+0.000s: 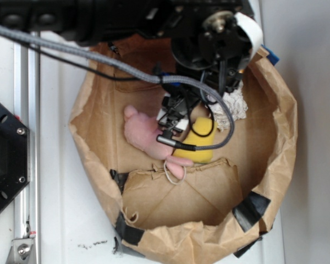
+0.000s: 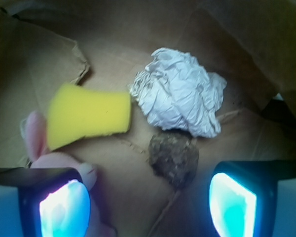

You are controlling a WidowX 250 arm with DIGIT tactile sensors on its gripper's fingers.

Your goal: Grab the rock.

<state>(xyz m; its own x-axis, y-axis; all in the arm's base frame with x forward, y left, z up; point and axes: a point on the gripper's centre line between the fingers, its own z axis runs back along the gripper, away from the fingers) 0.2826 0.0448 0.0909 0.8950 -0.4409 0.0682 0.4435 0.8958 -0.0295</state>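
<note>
The rock point(image 2: 173, 157), a small dark brown-grey lumpy chunk, lies on the brown paper floor just below the crumpled white paper ball point(image 2: 180, 93). My gripper point(image 2: 148, 205) is open; its two glowing blue fingertips point(image 2: 64, 210) stand wide apart, and the rock sits just ahead of the gap, nearer the right one. Nothing is between them. In the exterior view the arm point(image 1: 209, 49) hangs over the bag's middle and hides the rock.
A yellow sponge wedge point(image 2: 86, 115) lies to the left of the rock, and a pink plush toy point(image 2: 49, 158) lies below the left fingertip. Everything sits inside a rolled-down brown paper bag point(image 1: 280, 148) with tall walls. A metal rail point(image 1: 26, 165) runs along the left.
</note>
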